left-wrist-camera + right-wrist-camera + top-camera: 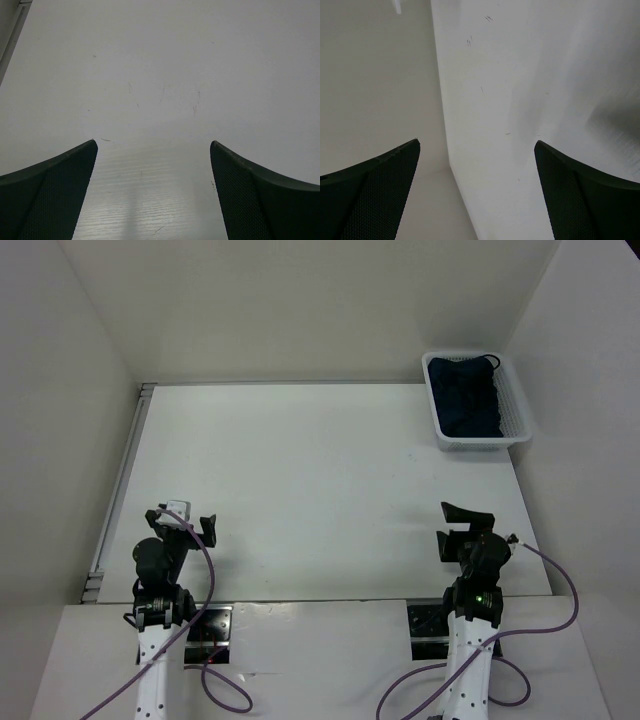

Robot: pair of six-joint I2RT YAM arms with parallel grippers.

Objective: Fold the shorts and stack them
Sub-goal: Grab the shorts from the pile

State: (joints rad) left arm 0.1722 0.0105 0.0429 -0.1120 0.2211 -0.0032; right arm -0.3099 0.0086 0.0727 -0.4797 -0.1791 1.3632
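The dark navy shorts (pixel 469 398) lie bunched inside the white mesh basket (pixel 518 410) at the far right of the table, with a thin dark drawstring at the basket's top edge. My left gripper (pixel 185 523) is open and empty at the near left of the table. My right gripper (pixel 462 527) is open and empty at the near right, far from the basket. In the left wrist view the open gripper (pixel 152 150) frames bare white tabletop. In the right wrist view the open gripper (pixel 476 150) frames the table's edge and a wall. The shorts show in neither wrist view.
The white table (pixel 300 480) is walled at the back and on both sides. A metal rail (pixel 118 490) runs along its left edge. The basket stands against the right wall at the far corner.
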